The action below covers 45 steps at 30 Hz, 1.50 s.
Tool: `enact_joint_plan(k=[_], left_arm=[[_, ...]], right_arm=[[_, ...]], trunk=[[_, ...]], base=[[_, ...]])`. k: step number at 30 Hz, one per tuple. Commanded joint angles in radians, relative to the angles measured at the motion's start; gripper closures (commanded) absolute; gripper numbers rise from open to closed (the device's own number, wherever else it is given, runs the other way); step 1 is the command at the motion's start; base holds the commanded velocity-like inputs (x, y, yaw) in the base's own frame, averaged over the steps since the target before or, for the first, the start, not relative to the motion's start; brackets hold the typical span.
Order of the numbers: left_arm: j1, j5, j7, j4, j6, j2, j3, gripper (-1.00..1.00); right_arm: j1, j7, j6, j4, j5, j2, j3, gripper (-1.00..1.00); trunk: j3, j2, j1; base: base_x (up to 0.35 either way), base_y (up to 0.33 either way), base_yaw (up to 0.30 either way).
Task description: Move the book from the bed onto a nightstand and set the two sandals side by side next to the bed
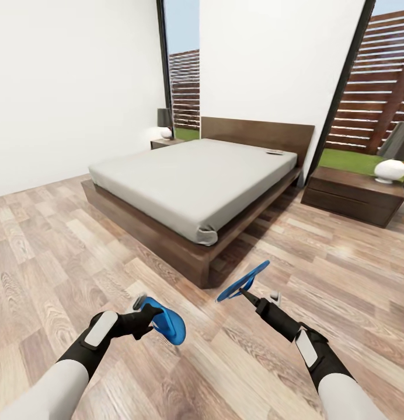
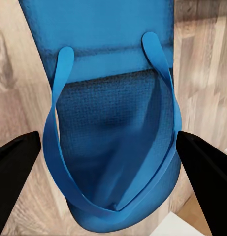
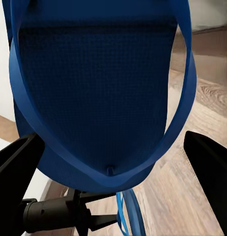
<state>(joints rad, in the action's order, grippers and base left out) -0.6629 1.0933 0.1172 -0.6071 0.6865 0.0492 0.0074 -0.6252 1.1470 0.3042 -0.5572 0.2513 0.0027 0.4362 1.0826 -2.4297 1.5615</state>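
The bed (image 1: 190,175), with its dark frame and grey mattress, stands ahead of me. The book (image 1: 274,153) lies on the mattress near the headboard's right end. A nightstand (image 1: 166,142) stands on the bed's far left and another nightstand (image 1: 352,195) on its right. My left gripper (image 1: 152,318) is shut on one blue sandal (image 1: 166,322), held low over the floor. In the left wrist view this sandal (image 2: 113,128) spans the gap between the black fingers (image 2: 17,164). My right gripper (image 1: 244,291) is shut on the other sandal (image 1: 243,280), which is raised and tilted before the bed's near corner. The right wrist view shows that sandal (image 3: 101,93).
A white globe lamp (image 1: 390,170) sits on the right nightstand and a dark-shaded lamp (image 1: 165,122) on the left one. Wood-plank floor (image 1: 62,245) stretches wide to the bed's left and between the bed and the right nightstand. Tall windows flank the wall behind.
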Motion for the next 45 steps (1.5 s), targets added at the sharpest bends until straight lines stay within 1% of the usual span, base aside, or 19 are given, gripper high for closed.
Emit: enact_joint_plan(k=[1, 45], left_arm=[[0.0, 0.013, 0.01, -0.002, 0.004, 0.0, 0.001, 1.0], [0.0, 0.013, 0.01, -0.002, 0.004, -0.001, 0.001, 1.0]], right_arm=[[-0.001, 0.003, 0.01, 0.0, 0.005, 0.0, 0.003, 1.0], [-0.001, 0.003, 0.01, 0.0, 0.005, 0.0, 0.003, 1.0]], trunk=[[0.001, 0.0, 0.0], [0.001, 0.0, 0.0]], base=[[0.197, -0.201, 0.0], [0.199, -0.203, 0.0]])
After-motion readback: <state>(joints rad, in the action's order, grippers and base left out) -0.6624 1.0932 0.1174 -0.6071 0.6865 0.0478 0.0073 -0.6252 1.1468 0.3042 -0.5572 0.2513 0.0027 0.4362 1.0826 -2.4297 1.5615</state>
